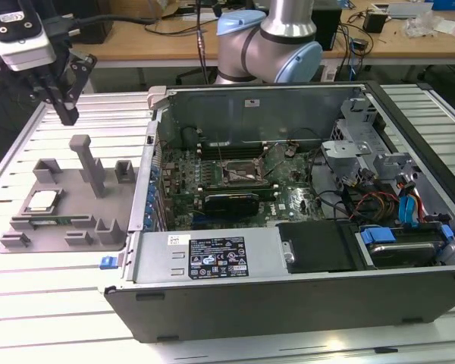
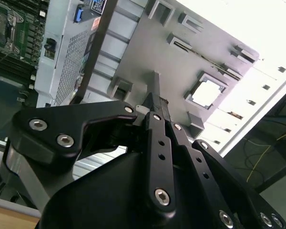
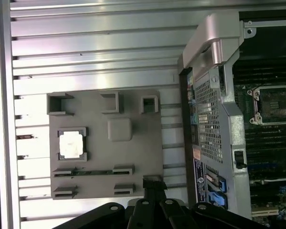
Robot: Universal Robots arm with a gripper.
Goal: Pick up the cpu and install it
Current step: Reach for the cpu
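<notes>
1. Your gripper [image 3: 152,182] had its fingers closed together with nothing between them. In the exterior view it hung in open air above the table [image 1: 38,311], near the holder's far edge.
2. You had the cpu [image 1: 42,201] lying flat in a square recess of the grey holder [image 1: 70,199], close to its edge on the exterior view's left and well apart from the gripper.
3. A tall post [image 1: 87,163] stood between the cpu and the case [image 1: 212,303], whose wall ran just beside the holder's other edge.
4. The socket [image 1: 239,173] sat inside the case, well apart from the holder.
</notes>
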